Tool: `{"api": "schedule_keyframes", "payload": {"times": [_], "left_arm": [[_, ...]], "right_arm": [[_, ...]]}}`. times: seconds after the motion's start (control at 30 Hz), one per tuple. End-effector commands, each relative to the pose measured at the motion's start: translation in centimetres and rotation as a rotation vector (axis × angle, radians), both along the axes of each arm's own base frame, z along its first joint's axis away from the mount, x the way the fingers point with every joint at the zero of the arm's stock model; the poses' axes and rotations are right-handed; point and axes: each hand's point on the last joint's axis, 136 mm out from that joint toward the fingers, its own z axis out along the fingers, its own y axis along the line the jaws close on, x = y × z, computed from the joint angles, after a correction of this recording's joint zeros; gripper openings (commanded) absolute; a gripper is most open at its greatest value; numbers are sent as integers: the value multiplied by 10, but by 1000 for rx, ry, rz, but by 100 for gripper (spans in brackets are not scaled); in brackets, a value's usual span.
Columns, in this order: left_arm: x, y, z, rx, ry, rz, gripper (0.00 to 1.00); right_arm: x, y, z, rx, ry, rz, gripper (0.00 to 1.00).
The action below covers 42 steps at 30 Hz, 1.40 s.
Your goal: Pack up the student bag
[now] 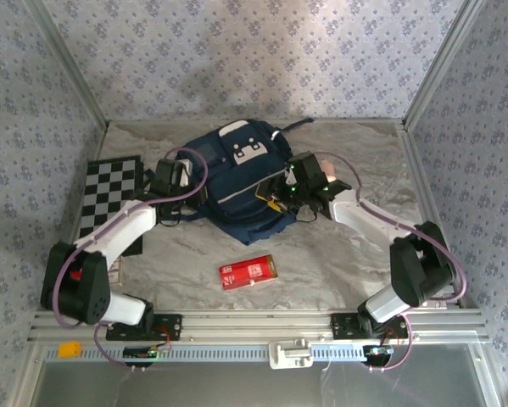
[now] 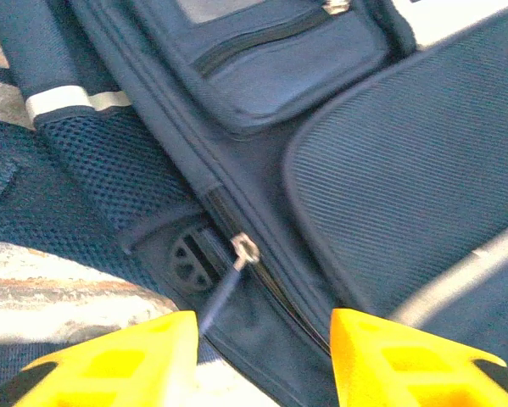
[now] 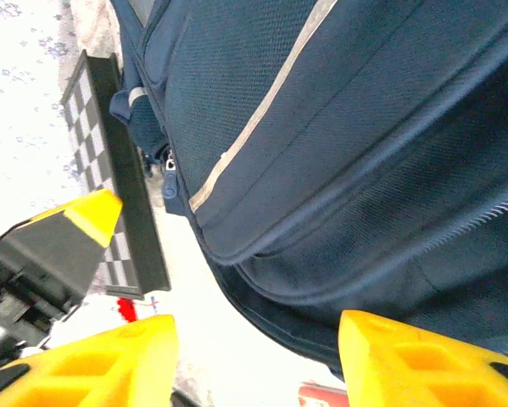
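Student bag lies flat on the counter, toward the back. Left tool is at the bag's left side, fingers parted, nothing clamped; a zipper pull sits just ahead of the gap. Right tool is at the bag's right side, fingers apart, empty. Checkerboard lies left of the bag. Red carton lies nearer the front, apart from the bag.

One student bag — one checkerboard, one red carton
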Motion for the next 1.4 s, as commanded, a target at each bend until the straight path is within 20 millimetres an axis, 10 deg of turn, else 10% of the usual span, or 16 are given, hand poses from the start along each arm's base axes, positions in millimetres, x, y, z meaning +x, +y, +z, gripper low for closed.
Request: {"api": "schedule_keyframes", "payload": {"times": [0.0,0.4,0.9,1.37], "left_arm": [[-27,-14,3,32,18,-62,47],[-48,-91,16,105,-91,-278,54],[-41,-119,19,140,-94,-302,65],[-35,-125,21,235,-134,-345,76]], "right_arm": [[-6,-50,11,-265,-102,-10,60],[48,-194,5,-736,-118,-194,84],[121,-197,-56,-713,-23,-19,100],[140,-195,-112,-712,54,76,78]]}}
